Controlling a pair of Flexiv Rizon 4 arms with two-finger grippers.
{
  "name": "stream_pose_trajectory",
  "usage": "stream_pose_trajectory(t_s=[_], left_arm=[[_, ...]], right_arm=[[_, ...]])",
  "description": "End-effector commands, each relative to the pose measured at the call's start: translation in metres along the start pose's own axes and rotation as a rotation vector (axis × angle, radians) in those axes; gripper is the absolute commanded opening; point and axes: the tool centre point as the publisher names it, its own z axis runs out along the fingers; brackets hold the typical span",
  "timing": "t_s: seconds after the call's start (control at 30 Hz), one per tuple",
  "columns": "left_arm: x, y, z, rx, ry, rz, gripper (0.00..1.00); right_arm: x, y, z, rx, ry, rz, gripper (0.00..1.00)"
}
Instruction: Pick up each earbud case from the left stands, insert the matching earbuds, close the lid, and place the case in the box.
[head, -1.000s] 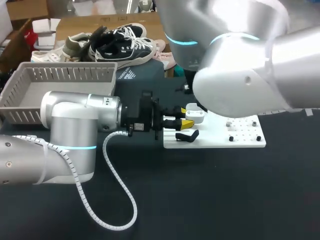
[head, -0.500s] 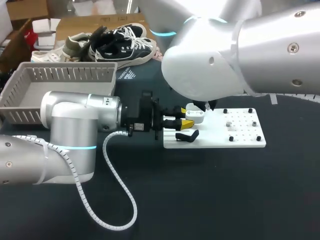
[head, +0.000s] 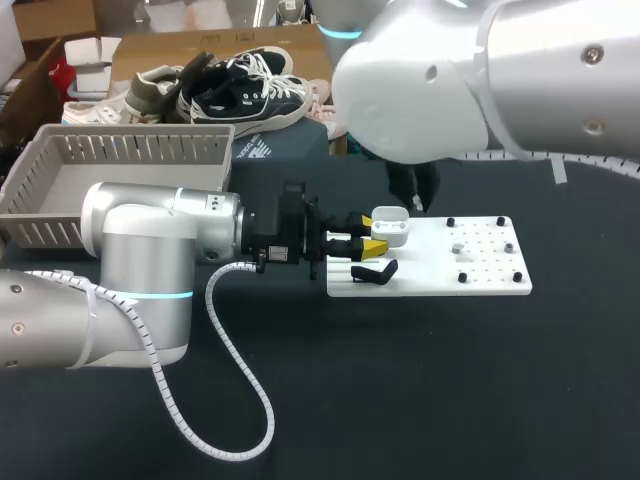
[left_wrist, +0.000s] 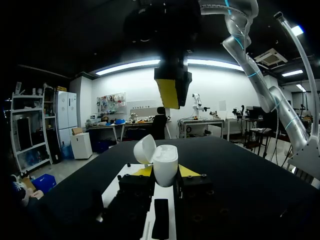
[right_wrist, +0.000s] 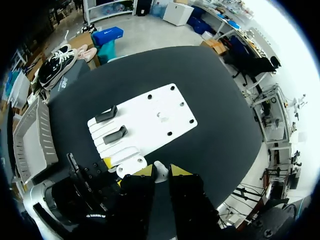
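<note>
A white earbud case (head: 388, 228) with its lid tipped open sits over the near-left end of the white board (head: 440, 275). My left gripper (head: 371, 238) is shut on the case; in the left wrist view the case (left_wrist: 165, 161) stands upright between the yellow tips of that gripper (left_wrist: 165, 173). My right gripper (head: 412, 188) hangs above and just behind the case, and from the left wrist it (left_wrist: 172, 87) shows overhead. In the right wrist view my right gripper (right_wrist: 161, 175) is shut on a small white earbud (right_wrist: 160, 168), above the open case (right_wrist: 131, 167).
Two black stands (right_wrist: 106, 114) (right_wrist: 116, 134) lie on the board's left part, and black pegs (head: 462, 277) dot its right part around a small pale piece (head: 457, 247). A grey slatted box (head: 130, 160) stands at the back left. A white cable (head: 240, 390) loops near the left arm.
My right arm has turned its gripper a little, with hardly any shift in place. The left arm and the case have stayed where they were.
</note>
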Motion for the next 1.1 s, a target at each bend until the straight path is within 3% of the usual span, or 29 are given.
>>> stream_pose_trajectory(t_s=[0.03,0.27,0.93,1.1], left_arm=[[0.000,-0.001,0.000,-0.003,-0.002,0.001,0.00],[0.000,-0.001,0.000,-0.003,-0.002,0.001,0.00],[0.000,-0.001,0.000,-0.003,-0.002,0.001,0.00],[0.000,-0.001,0.000,-0.003,-0.002,0.001,0.00]], right_arm=[[-0.001,-0.008,-0.002,-0.108,0.068,0.221,0.00],[0.011,-0.011,0.004,-0.144,0.118,0.255,0.00],[0.011,-0.008,0.004,-0.127,0.141,0.260,0.00],[0.000,0.001,0.002,-0.119,0.203,0.412,0.00]])
